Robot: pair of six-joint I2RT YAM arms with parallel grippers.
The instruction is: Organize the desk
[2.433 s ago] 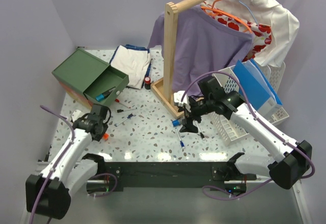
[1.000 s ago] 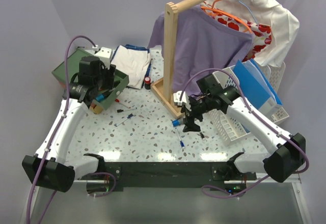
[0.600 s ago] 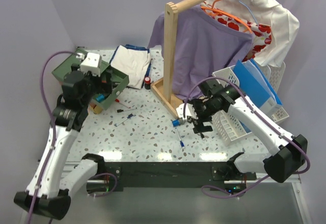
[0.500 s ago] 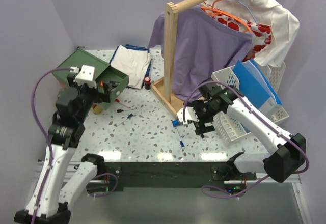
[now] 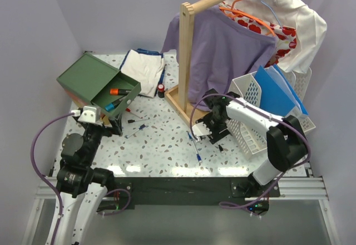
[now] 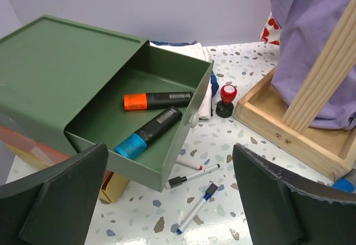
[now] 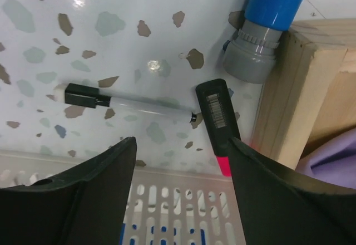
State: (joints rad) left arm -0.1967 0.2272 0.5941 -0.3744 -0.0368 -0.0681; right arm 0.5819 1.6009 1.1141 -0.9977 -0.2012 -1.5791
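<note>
1 orange marker [image 6: 157, 99], 1 blue marker [image 6: 149, 132] lie in green drawer [image 6: 192, 78].

At the far-left corner of the table [image 5: 161, 145] I see a green drawer box [image 6: 55, 72], its drawer pulled open, with an orange marker [image 6: 157, 99] and a blue-capped black marker [image 6: 149, 132] lying inside. Between it and a wooden rack [image 5: 187, 61] lie a folded white cloth [image 5: 142, 69] and a red stamp [image 6: 226, 100]. The rack carries a purple shirt [image 5: 228, 50]. A white basket [image 5: 248, 139] at the right edge holds a blue folder [image 5: 278, 92].
</note>
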